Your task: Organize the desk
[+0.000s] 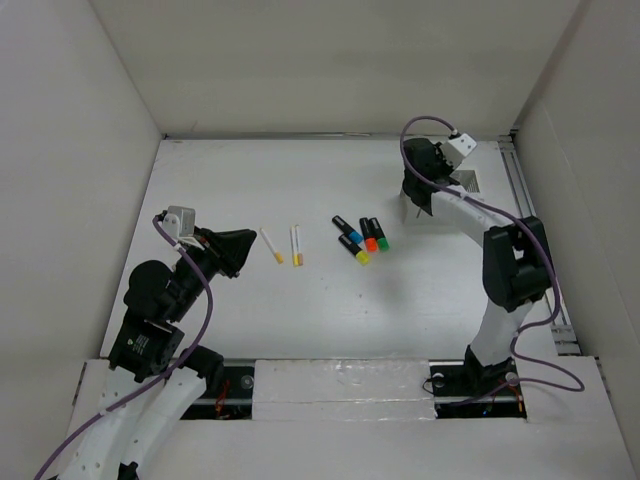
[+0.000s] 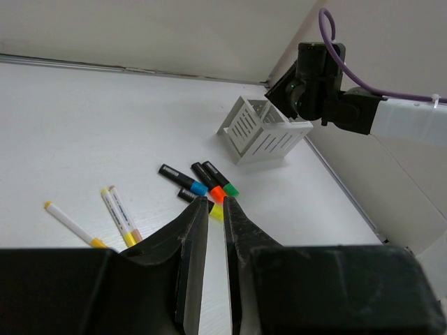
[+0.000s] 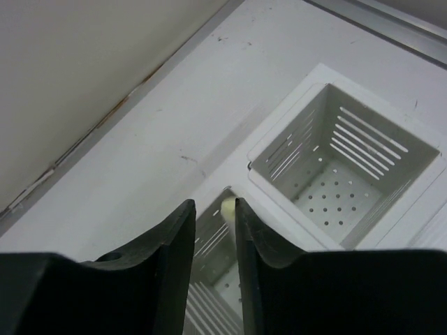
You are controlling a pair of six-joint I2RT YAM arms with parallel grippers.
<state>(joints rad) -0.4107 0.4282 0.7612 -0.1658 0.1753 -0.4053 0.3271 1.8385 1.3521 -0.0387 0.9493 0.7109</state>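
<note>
The desk [image 1: 300, 320] is a plain white tabletop. Three white pens with yellow ends [image 1: 272, 245] [image 1: 296, 245] and several black highlighters with blue, orange, green and yellow caps [image 1: 360, 238] lie at its middle; they also show in the left wrist view [image 2: 199, 183]. My left gripper [image 1: 238, 250] hangs high left of the pens, its jaws nearly together with only a thin slit and nothing between. My right gripper [image 3: 215, 204] hovers over the white slotted box [image 3: 349, 167], jaws a little apart. A blurred pale yellow tip [image 3: 227, 206] lies against one finger, over the near compartment.
The slotted box [image 1: 460, 183] stands at the back right, next to a metal rail [image 1: 525, 200] along the desk's right edge. White walls enclose the desk at the back and on both sides. The box's far compartment [image 3: 342, 188] holds nothing.
</note>
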